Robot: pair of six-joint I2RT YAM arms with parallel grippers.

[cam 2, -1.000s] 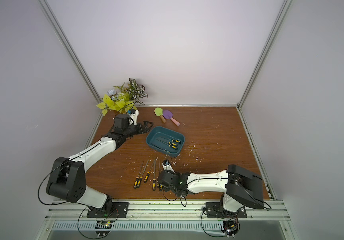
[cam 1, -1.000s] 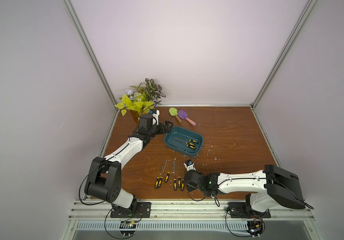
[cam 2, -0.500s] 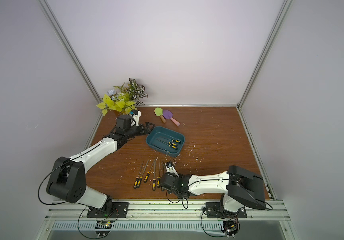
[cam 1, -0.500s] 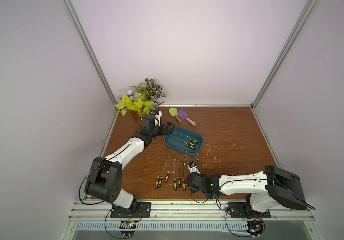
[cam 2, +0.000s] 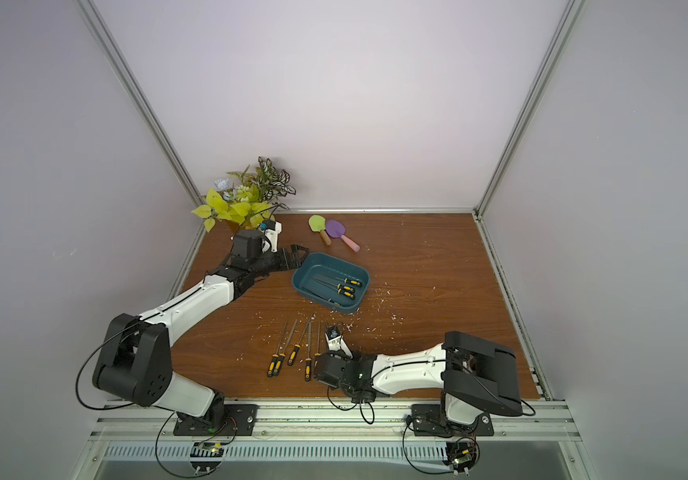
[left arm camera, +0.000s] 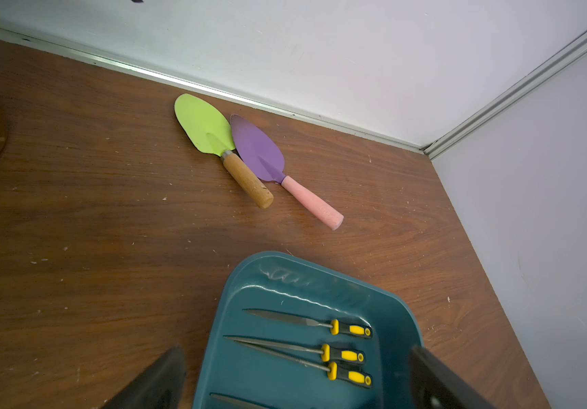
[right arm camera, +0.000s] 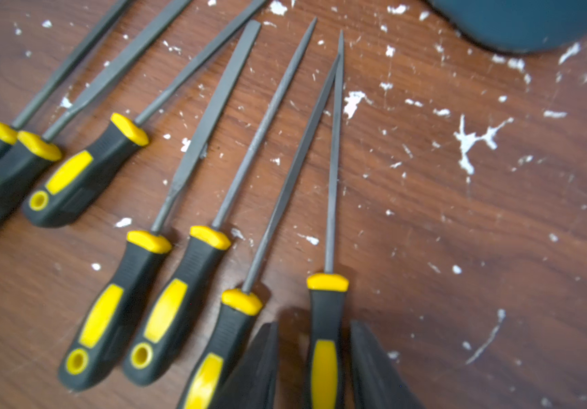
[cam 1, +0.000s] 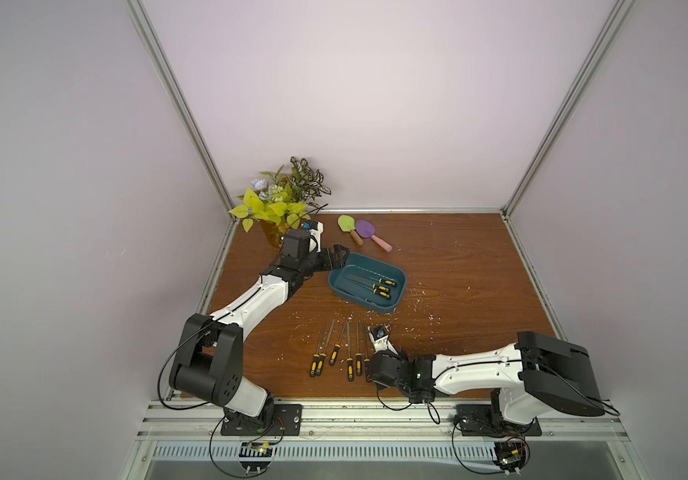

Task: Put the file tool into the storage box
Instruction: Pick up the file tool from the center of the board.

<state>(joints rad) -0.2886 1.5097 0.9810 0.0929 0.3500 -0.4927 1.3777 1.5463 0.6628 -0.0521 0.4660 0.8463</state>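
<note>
Currently the right end effector [right arm camera: 313, 324] sits low at the near end of a row of seven black-and-yellow files [right arm camera: 214, 106] lying on the tabletop [cam 1: 458, 270]. Its two dark fingers [right arm camera: 256, 368] flank the handle of the outermost file [right arm camera: 331, 212] on the right arm's side. That file lies flat on the wood, and its tip crosses the tip of the file next to it. The fingers stand close to the handle, with thin slivers of shadow on either side. I cannot tell whether they are pressing on it.

The storage box [cam 1: 375, 266] sits farther back, a little apart from the file tips. At least three files [left arm camera: 350, 354] lie side by side inside it, and part of another shows at the edge of the left wrist view. The left end effector [cam 1: 339, 254] is released, holding nothing, its fingers spread wide at the end of the box nearest the left arm.

Behind the box, a green trowel [left arm camera: 203, 124] and a purple trowel [left arm camera: 256, 145] lie touching near the back wall. A potted plant [cam 1: 280, 199] fills the back corner on the left arm's side. White flecks [right arm camera: 469, 141] are scattered over the wood between the files and the box.
</note>
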